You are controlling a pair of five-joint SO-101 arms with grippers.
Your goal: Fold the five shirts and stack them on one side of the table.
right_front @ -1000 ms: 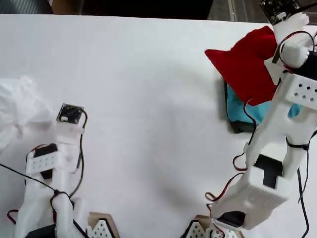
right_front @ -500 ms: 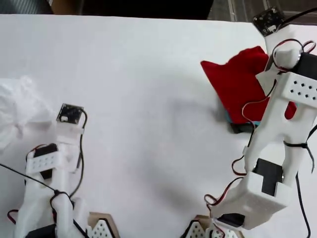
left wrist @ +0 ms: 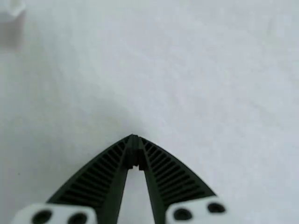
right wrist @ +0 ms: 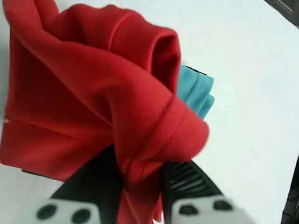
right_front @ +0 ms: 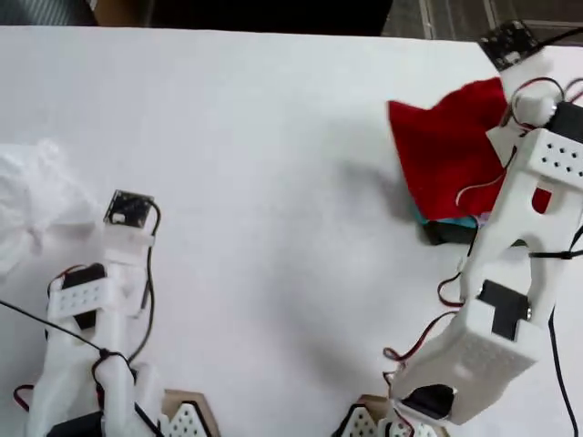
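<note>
Where the right pincer [right wrist: 138, 173] clamps it, red shirt [right wrist: 79, 93] bunched, above teal shirt [right wrist: 197, 91].

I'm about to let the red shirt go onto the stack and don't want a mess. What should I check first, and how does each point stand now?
1. Grip: right jaws clamp the red shirt: ok.
2. Position: red shirt hangs over the stack, teal shirt beneath: ok.
3. Fold: red shirt is bunched at the jaws, not flat: not ok.
4. Alignment with the stack's edges: cannot tell, the red shirt covers most of it.
5. Clearance: left jaws shut, empty, over the other side of the table: ok.
</note>
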